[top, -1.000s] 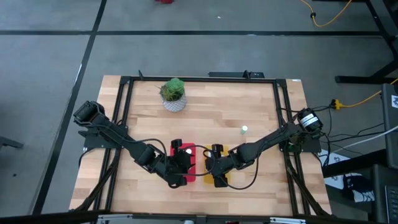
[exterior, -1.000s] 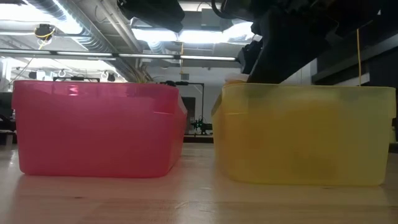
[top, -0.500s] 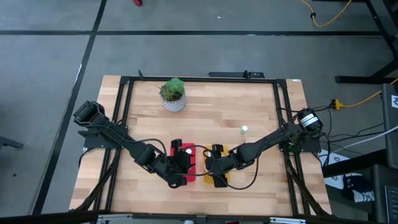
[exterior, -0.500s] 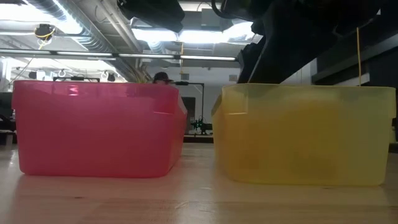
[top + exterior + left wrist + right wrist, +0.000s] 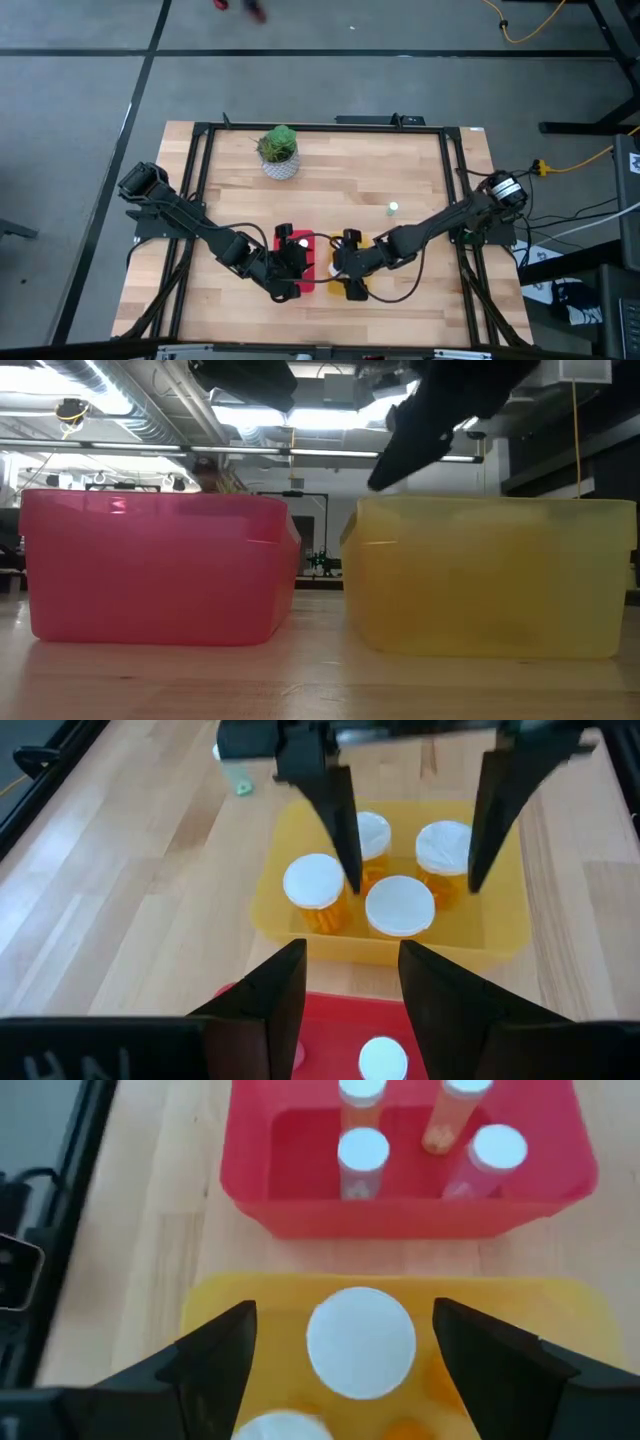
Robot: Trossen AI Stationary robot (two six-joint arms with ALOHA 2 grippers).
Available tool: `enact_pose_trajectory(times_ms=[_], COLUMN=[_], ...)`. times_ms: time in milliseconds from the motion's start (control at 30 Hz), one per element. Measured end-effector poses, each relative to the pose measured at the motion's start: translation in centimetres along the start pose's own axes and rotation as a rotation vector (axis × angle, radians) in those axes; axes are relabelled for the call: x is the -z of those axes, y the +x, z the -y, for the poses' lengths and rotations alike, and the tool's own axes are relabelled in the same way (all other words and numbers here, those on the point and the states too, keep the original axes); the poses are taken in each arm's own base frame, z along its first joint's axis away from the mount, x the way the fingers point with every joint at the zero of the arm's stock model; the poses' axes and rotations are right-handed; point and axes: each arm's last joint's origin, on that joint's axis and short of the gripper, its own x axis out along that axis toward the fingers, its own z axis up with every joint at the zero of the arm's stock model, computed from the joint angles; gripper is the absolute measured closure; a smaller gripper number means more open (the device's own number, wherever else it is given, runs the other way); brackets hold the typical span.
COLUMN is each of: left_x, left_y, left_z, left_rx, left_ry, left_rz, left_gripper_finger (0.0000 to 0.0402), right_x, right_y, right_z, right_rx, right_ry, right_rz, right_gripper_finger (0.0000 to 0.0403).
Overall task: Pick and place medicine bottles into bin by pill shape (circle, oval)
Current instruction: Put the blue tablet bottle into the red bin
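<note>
pale wood planks make up the desk (image 5: 400, 170), with a potted plant (image 5: 279, 150) near its far edge. by the near edge, a red bin (image 5: 410, 1170) and a yellow bin (image 5: 390, 935) sit side by side. the right gripper (image 5: 410, 860) hangs spread over four white-capped medicine bottles (image 5: 400, 905) in the yellow bin. the left gripper (image 5: 350, 985) hovers spread above the red bin, which holds smaller bottles (image 5: 362, 1152).

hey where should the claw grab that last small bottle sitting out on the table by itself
Take the lone bottle around its sides just under the white cap, coming straight down from above. It looks upright on bare wood, apart from the yellow bin, so nothing crowds it.
</note>
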Motion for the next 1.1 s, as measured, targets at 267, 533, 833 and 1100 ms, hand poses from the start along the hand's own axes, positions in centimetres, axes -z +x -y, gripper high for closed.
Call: enact_pose_trajectory(times_ms=[267, 533, 833, 1100], left_x=[0.0, 0.0, 0.0, 0.0], left_y=[0.0, 0.0, 0.0, 0.0], left_z=[0.0, 0.0, 0.0, 0.0], left_rx=[0.0, 0.0, 0.0, 0.0], left_ry=[0.0, 0.0, 0.0, 0.0], left_rz=[0.0, 0.0, 0.0, 0.0], left_gripper_finger=[0.0249, 0.0249, 0.0249, 0.0249], right_x=[0.6, 1.9, 3.7, 5.7], right_y=[-2.5, -5.4, -9.9, -12.1], right_z=[0.7, 1.6, 2.4, 3.5], right_rx=[0.049, 0.212, 0.463, 0.728], right_ry=[0.143, 0.245, 0.316, 0.419], right_rz=[-0.093, -0.178, -0.199, -0.245], right_gripper_finger=[0.0098, 0.0098, 0.0098, 0.01])
